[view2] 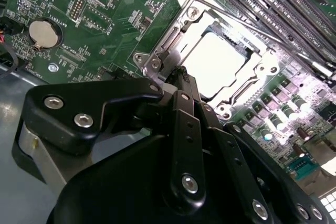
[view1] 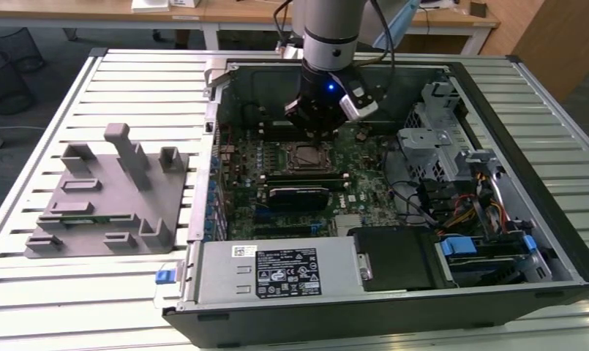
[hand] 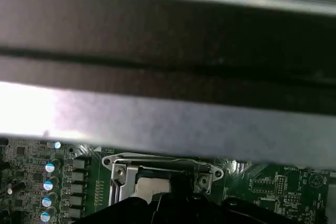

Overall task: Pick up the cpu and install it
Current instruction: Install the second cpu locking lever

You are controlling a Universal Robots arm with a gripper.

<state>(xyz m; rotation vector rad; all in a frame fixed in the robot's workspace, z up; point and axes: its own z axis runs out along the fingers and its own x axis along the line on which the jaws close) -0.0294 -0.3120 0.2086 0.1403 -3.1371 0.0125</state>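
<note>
Silver-topped cpu (view2: 218, 62) lies flat inside the motherboard (view2: 105, 3) socket frame (view2: 157, 59), seated where installation needs it. My claw (view2: 181, 77) hovers just over the socket's edge, fingers drawn together, gripping nothing that I can see.

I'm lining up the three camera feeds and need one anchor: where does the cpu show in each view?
Exterior view: the cpu lies in the socket at the motherboard's middle, just below the gripper.
Second wrist view: pale square inside the metal socket frame, just beyond the gripper tip.
First wrist view: a pale sliver within the frame, partly hidden by the gripper.
Shared landmark: the socket frame.
</note>
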